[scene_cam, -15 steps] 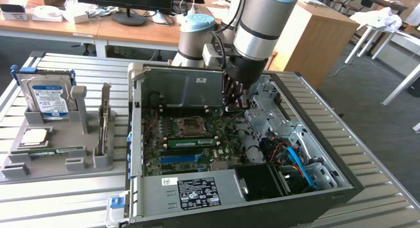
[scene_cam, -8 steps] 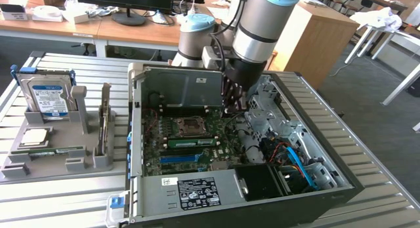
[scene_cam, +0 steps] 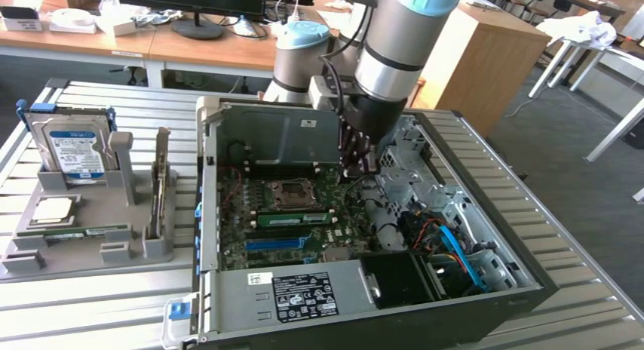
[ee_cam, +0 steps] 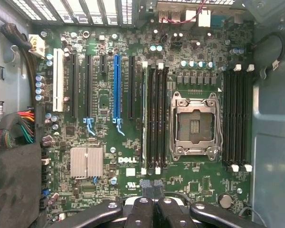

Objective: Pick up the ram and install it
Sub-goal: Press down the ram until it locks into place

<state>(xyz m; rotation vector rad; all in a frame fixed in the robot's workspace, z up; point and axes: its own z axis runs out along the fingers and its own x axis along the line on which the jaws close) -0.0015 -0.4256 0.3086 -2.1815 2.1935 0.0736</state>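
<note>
A long green ram stick point(scene_cam: 83, 231) lies flat in the grey holder point(scene_cam: 60, 252) at the exterior view's left. Another green stick point(scene_cam: 292, 218) stands seated in a memory slot on the motherboard point(ee_cam: 104, 95), seen edge-on in the wrist view point(ee_cam: 143, 118) beside the empty black slots point(ee_cam: 156, 118). My gripper point(scene_cam: 358, 166) hangs inside the open computer case above the board, well apart from the holder. Its fingertips point(ee_cam: 152, 186) are shut together with nothing between them, just off the end of that slot bank.
The holder also carries a hard drive point(scene_cam: 72, 152), an upright expansion card point(scene_cam: 159, 180) and a square silver processor chip point(scene_cam: 53, 209). The empty processor socket point(ee_cam: 195, 124) sits between two slot banks. Case walls point(scene_cam: 211, 176), cables point(scene_cam: 453, 248) and the power supply point(scene_cam: 302, 293) surround the board.
</note>
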